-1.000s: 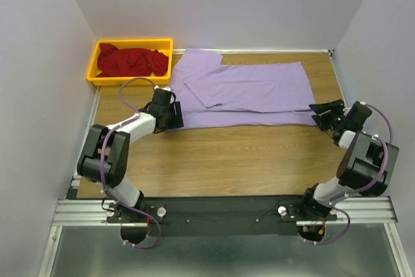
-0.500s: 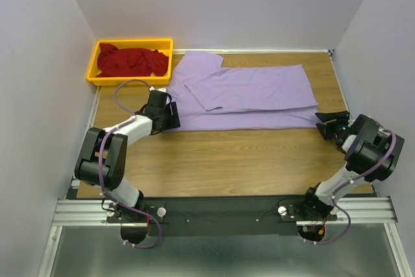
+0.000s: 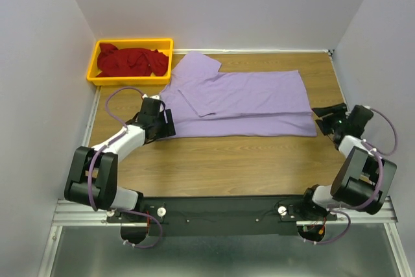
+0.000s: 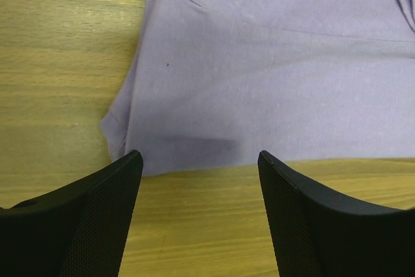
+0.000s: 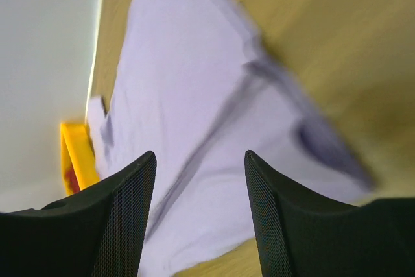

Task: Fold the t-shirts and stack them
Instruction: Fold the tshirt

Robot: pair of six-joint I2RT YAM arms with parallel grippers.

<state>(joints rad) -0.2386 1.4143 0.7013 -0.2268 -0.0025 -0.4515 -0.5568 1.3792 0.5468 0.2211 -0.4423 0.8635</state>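
A lilac t-shirt lies flat across the far half of the wooden table, with one long side folded over and a sleeve at the left. My left gripper is open at its near left corner. In the left wrist view the shirt's hem lies just beyond the fingertips, with bare wood between the jaws. My right gripper is open at the shirt's near right corner. In the right wrist view the shirt lies under and ahead of the jaws. Neither gripper holds anything.
An orange bin at the far left holds crumpled red t-shirts. It also shows in the right wrist view. White walls stand close on the left, the right and behind. Bare wood lies between the shirt and the arm bases.
Both grippers have drawn back a little from the shirt's near corners. The left arm has moved left and nearer. The shirt's near edge has shifted slightly towards me and lies flat.
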